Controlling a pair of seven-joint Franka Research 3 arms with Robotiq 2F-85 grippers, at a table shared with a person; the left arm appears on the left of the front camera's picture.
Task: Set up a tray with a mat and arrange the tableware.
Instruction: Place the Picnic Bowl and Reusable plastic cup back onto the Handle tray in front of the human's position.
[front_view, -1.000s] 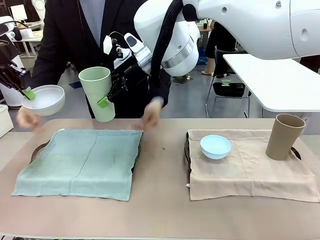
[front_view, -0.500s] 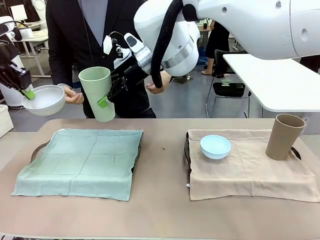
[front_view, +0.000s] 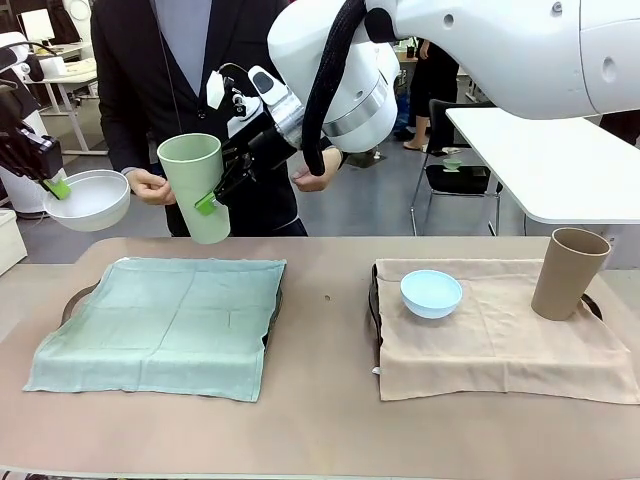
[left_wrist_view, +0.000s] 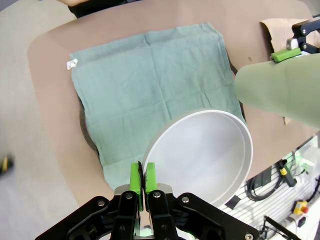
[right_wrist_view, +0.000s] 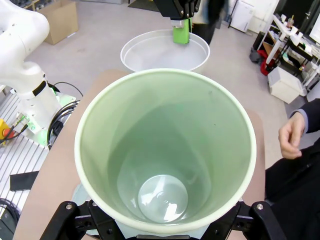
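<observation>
My left gripper (front_view: 55, 186) (left_wrist_view: 139, 176) is shut on the rim of the white bowl (front_view: 88, 199) (left_wrist_view: 200, 155), holding it in the air above the far left of the table. My right gripper (front_view: 208, 203) is shut on the pale green cup (front_view: 195, 186) (right_wrist_view: 165, 150), held upright over the far edge of the green mat (front_view: 165, 322) (left_wrist_view: 150, 85). That mat covers a dark tray (front_view: 72, 300). On the tan mat (front_view: 500, 335) to the right sit the light blue bowl (front_view: 431, 293) and the tan-brown cup (front_view: 568, 272).
A person in a dark jacket stands at the far side, hands (front_view: 150, 186) (right_wrist_view: 292, 134) raised near waist height behind the cup. A second dark tray edge (front_view: 373, 290) shows under the tan mat. A white table (front_view: 545, 160) stands at the back right.
The person's hands lifted off the far edge of the green mat and drew back toward the body. Both grippers kept the bowl and the cup in place.
</observation>
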